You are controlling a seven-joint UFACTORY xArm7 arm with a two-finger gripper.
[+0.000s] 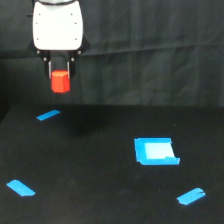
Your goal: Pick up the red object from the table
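Tape strips marked the black counter (100, 175), and the one nearest the exterior view's left edge (20, 188) lay low in the frame, slanting down toward the right. A second strip (48, 115) lay farther back on that side, close to the counter's far edge and tilted the other way. Above it, well clear of the surface, hung the arm's white housing (57, 25), cut off by the top of the frame. The end effector (60, 75) pointed straight down from the housing, its dark fingers closed on the block (60, 81). The block was orange-red and sat upright between the fingers, its lower part showing below them against the black cloth backdrop (160, 50). It touched nothing but the fingers and was up in the air, apart from the counter. A faint dark shadow lay on the counter just to the right of the second strip. Farther toward the exterior view's right, a blue square (155, 151) lay flat on the counter with a paler patch at its middle. A third strip (190, 196) lay near the lower right corner, slanting up toward the right, close to the square but not touching it.
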